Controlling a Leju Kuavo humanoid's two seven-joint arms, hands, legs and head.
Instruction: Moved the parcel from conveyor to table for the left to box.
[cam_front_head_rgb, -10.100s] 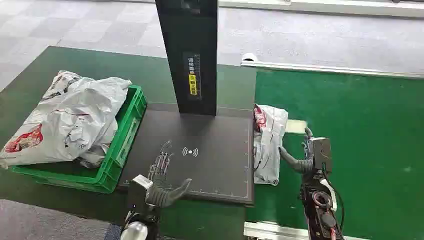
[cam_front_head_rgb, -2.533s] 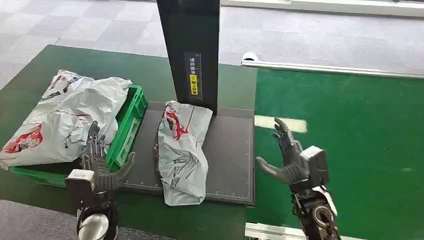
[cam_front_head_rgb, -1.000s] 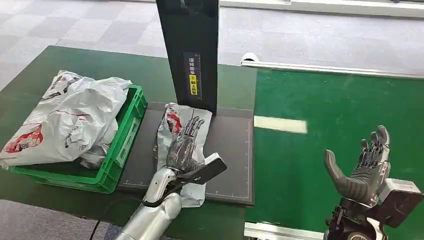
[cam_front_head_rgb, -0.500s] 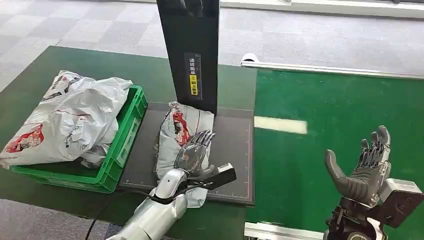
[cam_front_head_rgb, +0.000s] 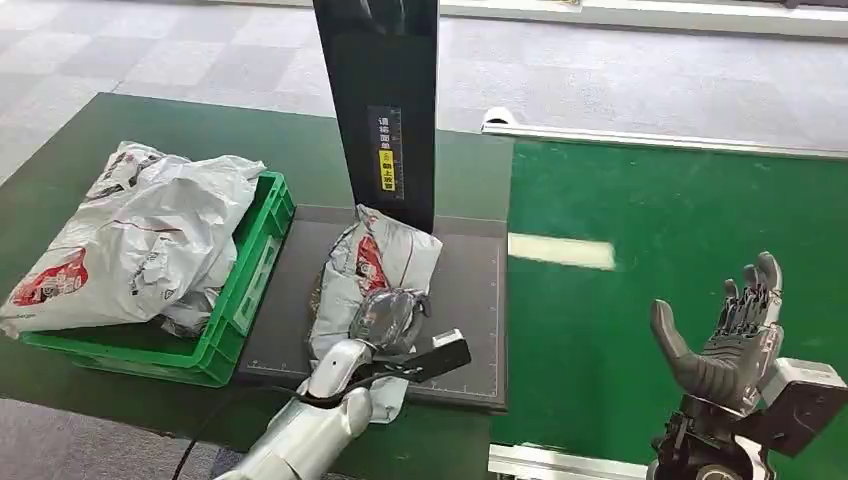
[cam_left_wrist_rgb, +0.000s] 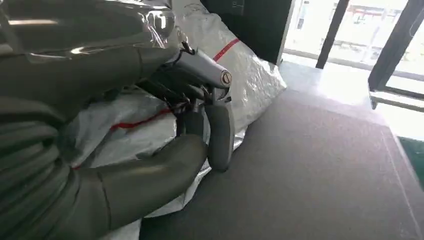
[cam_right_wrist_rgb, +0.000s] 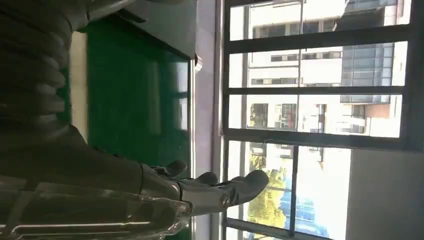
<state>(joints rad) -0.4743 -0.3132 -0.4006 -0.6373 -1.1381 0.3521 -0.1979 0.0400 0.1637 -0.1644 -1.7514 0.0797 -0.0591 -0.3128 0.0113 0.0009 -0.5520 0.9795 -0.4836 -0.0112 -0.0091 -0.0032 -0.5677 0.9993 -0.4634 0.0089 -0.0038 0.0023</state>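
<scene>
Where the head view looks down, the left hand (cam_front_head_rgb: 388, 312) grips a grey parcel (cam_front_head_rgb: 372, 290) lying on the dark scanner pad (cam_front_head_rgb: 465, 300) beside a green crate (cam_front_head_rgb: 250, 270); the right hand (cam_front_head_rgb: 728, 335) hovers over the green conveyor (cam_front_head_rgb: 680, 230), fingers spread. From the left wrist, fingers (cam_left_wrist_rgb: 220, 130) curl onto the parcel (cam_left_wrist_rgb: 240, 70). From the right wrist, fingers (cam_right_wrist_rgb: 235, 187) stretch out, holding nothing.

Head view looks down from high; left wrist view closes on the same parcel (cam_front_head_rgb: 372, 285).
</scene>
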